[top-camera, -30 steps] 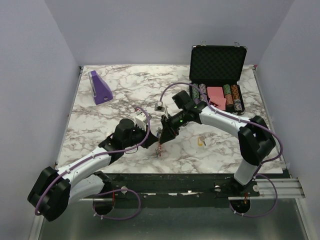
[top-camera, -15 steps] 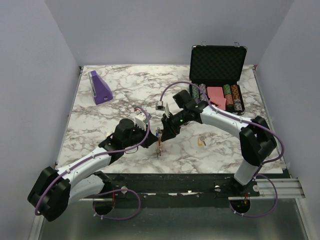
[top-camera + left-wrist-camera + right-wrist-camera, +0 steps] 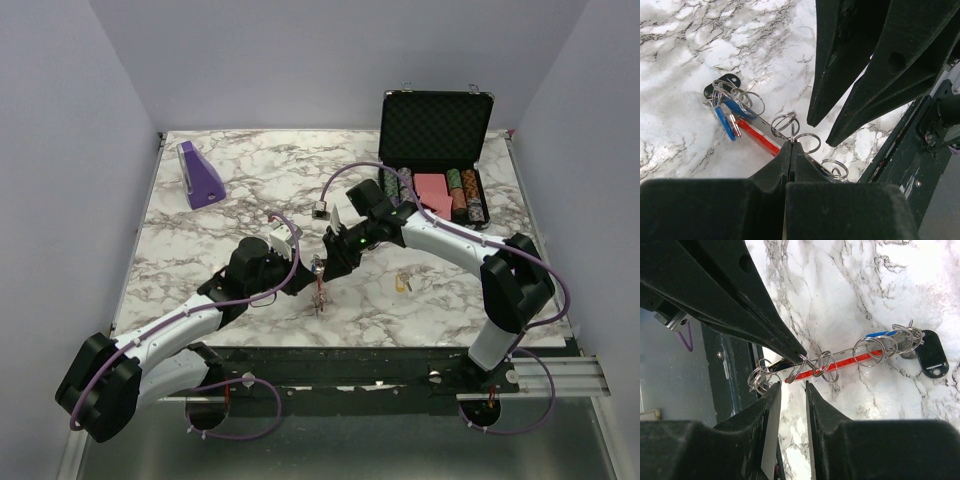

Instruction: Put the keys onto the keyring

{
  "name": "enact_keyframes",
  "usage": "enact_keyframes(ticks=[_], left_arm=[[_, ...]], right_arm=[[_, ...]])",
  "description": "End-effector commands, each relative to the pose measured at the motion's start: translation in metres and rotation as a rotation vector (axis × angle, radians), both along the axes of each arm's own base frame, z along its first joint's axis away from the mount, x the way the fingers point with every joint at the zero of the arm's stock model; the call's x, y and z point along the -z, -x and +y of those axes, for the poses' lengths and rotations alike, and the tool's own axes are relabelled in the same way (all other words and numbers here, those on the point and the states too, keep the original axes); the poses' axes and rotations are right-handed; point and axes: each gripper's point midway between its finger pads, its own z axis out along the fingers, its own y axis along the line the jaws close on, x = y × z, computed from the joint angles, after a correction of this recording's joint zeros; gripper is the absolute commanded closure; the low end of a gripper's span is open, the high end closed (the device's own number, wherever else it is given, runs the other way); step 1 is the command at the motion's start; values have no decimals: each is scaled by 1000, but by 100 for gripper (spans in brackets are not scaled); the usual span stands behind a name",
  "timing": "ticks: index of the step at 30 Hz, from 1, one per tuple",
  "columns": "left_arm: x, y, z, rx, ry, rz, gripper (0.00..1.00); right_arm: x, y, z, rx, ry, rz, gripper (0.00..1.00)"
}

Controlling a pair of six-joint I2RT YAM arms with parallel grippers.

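Keyring (image 3: 760, 140) held above marble tabletop (image 3: 680, 45), near front edge: slim red-and-steel strip, long axis slanting away leftward. My left gripper (image 3: 791, 146) is clamped on its middle. Wire rings (image 3: 782, 120), blue key (image 3: 724, 122), glossy black tag (image 3: 927, 352) farthest. Right gripper (image 3: 792, 390) jaws apart, alongside.

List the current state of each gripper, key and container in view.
Left gripper: shut on the red-and-metal keyring.
Right gripper: open, nothing between its jaws.
Blue-headed metal key: among the keyring's rings.
Yellow-headed metal key: loose on the marble table, off the keyring.
Black poker-chip case: lid open, upright.
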Motion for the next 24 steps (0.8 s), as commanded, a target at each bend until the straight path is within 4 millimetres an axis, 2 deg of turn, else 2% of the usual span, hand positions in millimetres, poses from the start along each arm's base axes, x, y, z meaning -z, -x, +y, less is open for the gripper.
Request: enact_keyframes(ticks=[1, 7, 14, 20, 24], left_arm=[[-6, -7, 0, -24, 22, -26, 100], [-7, -7, -1, -24, 25, -26, 100], [-7, -8, -2, -26, 28, -21, 100], [-7, -7, -2, -23, 33, -17, 100], [-8, -7, -2, -26, 35, -22, 100]], right_arm=[[-5, 3, 5, -3, -29, 24, 65], [-4, 5, 6, -4, -34, 43, 61], [7, 4, 9, 14, 5, 39, 63], [12, 6, 11, 13, 25, 39, 69], [15, 6, 11, 15, 35, 38, 76]])
